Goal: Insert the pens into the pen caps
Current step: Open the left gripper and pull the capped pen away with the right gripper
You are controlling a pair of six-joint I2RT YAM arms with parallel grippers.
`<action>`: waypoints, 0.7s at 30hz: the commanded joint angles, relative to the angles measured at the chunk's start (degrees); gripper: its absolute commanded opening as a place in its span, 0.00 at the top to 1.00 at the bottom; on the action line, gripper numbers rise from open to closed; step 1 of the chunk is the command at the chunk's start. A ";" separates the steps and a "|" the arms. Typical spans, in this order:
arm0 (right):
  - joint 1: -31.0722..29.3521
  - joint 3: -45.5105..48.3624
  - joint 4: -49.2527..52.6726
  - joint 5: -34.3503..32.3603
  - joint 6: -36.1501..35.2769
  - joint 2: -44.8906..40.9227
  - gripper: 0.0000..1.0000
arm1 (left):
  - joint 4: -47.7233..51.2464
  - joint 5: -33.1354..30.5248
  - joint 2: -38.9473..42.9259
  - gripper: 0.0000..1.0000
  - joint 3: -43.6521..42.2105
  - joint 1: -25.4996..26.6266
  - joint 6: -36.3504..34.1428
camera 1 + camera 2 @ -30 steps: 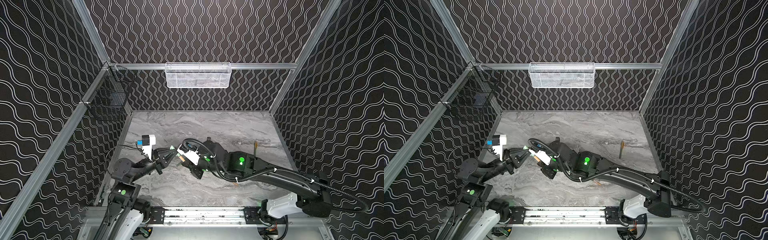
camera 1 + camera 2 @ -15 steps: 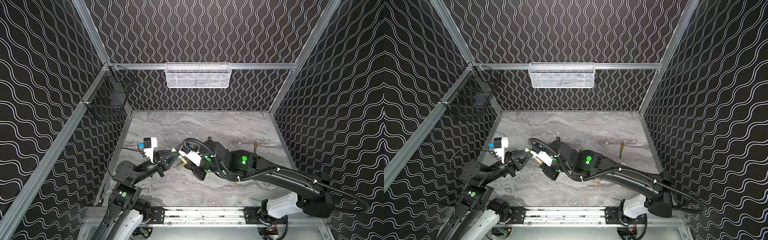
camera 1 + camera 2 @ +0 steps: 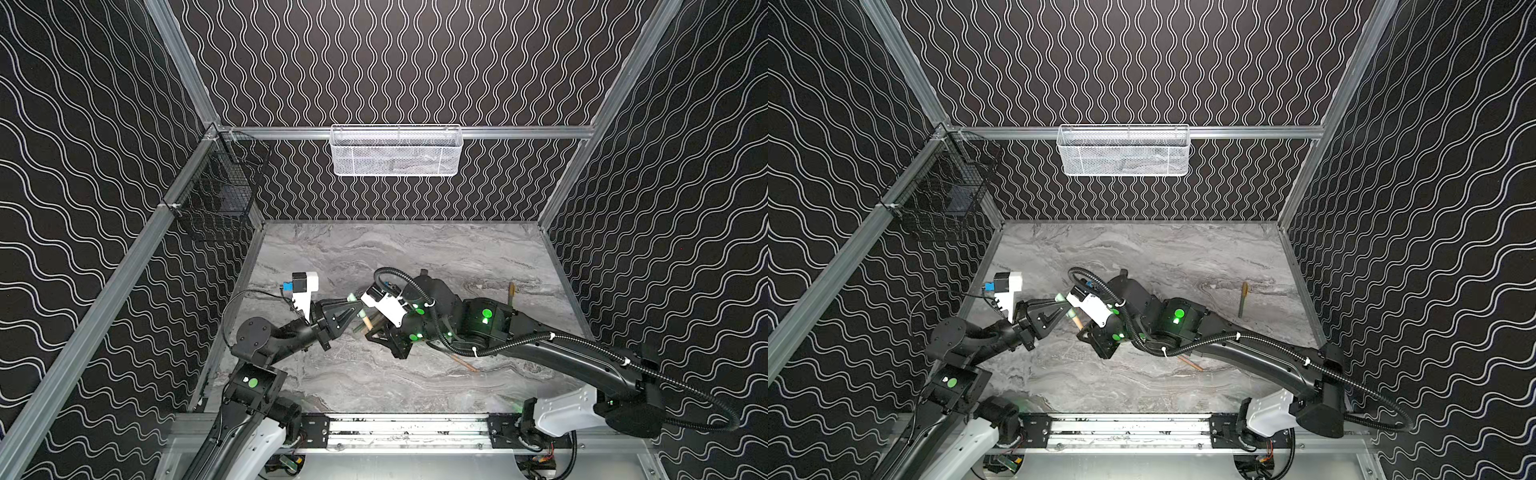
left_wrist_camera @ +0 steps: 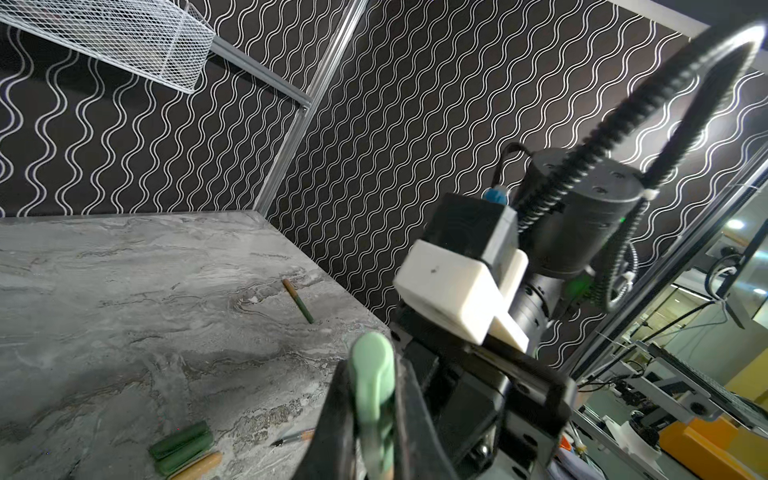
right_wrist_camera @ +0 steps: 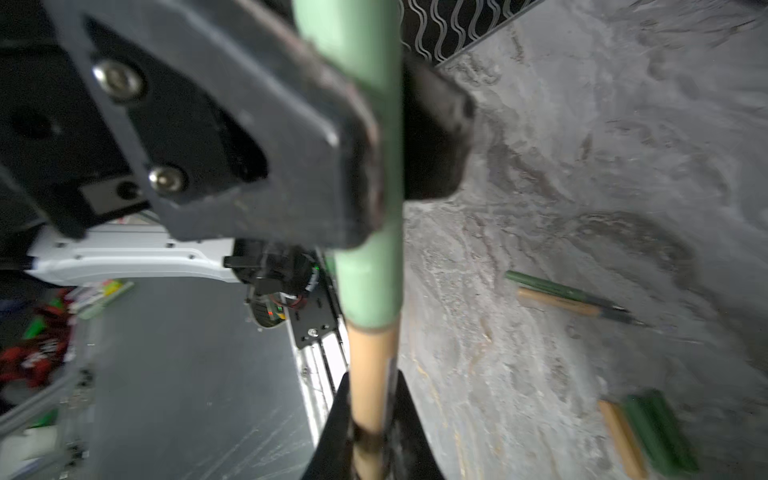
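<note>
Your left claw (image 3: 356,311) is clamped on a pale green cap (image 3: 352,298), which it holds in the air above the table (image 3: 374,257), just left of centre in both top views. Your right claw (image 3: 371,329) is closed around the barrel of a tan pen (image 3: 366,321) and faces the left one nose to nose.

In the right wrist view the barrel runs straight out of the right claw and into the mouth of the cap. Pen and cap are in line and joined. You cannot judge how deep the tip sits, because the cap hides it.

The other pieces lie on the table below the claws. A green pen (image 5: 557,289) and a second tan pen (image 5: 559,304) lie side by side, touching. Apart from them, a tan cap (image 5: 621,440) lies against the green caps (image 5: 660,432), which are blurred and look like two. A lone pen (image 3: 510,293), orange at one end and green along the rest, lies well apart near the right wall.
</note>
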State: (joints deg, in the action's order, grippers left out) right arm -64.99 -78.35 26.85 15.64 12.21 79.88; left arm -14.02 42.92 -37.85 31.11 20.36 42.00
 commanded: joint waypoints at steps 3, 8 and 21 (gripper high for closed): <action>5.40 2.25 -48.11 18.54 12.79 -2.15 1.00 | 5.67 9.49 -0.85 1.00 -0.52 0.20 -1.29; 6.06 -1.75 -42.79 24.32 11.34 -0.14 1.00 | 3.83 10.95 -0.99 1.00 -1.01 0.63 -0.12; 5.66 -2.84 -32.36 13.94 1.76 -0.71 1.00 | 0.89 11.85 -2.06 0.87 -0.94 1.07 2.13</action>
State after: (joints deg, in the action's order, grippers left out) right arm -59.51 -78.61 22.09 33.41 14.76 79.92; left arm -24.99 43.75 -39.75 30.55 20.99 48.36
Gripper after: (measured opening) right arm 0.117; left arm 0.128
